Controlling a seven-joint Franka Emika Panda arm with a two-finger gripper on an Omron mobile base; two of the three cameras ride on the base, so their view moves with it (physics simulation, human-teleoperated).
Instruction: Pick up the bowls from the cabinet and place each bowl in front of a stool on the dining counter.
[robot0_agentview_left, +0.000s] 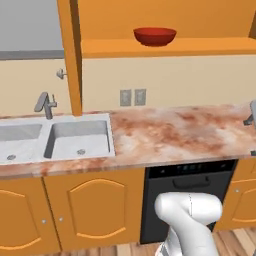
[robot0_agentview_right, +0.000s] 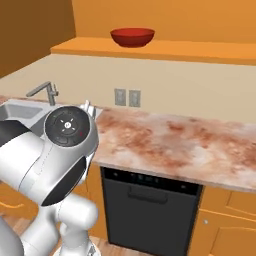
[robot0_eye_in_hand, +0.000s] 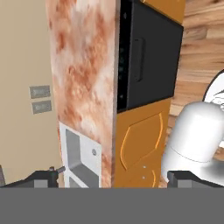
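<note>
The red bowl (robot0_agentview_left: 155, 36) sits upright on the cabinet's open orange shelf (robot0_agentview_left: 200, 47), and everything else here is placed from it. Below it runs a beige wall with two outlets (robot0_agentview_left: 132, 97), then a marbled counter (robot0_agentview_left: 185, 132), and under the counter's front edge a black dishwasher (robot0_agentview_left: 187, 200), almost straight beneath the bowl. The white sink (robot0_agentview_left: 75, 140) and its faucet (robot0_agentview_left: 46, 105) lie down and to the bowl's left.

The coming move turns on height. The gripper (robot0_eye_in_hand: 113, 177) is low, out in front of the dishwasher and the counter edge, and the hand is rolled so that the counter runs up and down in the hand view. The bowl therefore lies well above the gripper and farther back, toward the wall. My judgement is that the arm must rise past the counter and reach in over the shelf front before any grasp. There is one arm, so nearness between arms is not a question.

The two dark fingertips (robot0_eye_in_hand: 41, 178) stand far apart at the bottom of the hand view, with nothing between them: the jaws are spread and empty.

The bowl is wide, shallow, plain and glossy, round with no long axis, so any approach side around its rim looks equal. No second bowl stands on the visible part of the shelf.
</note>
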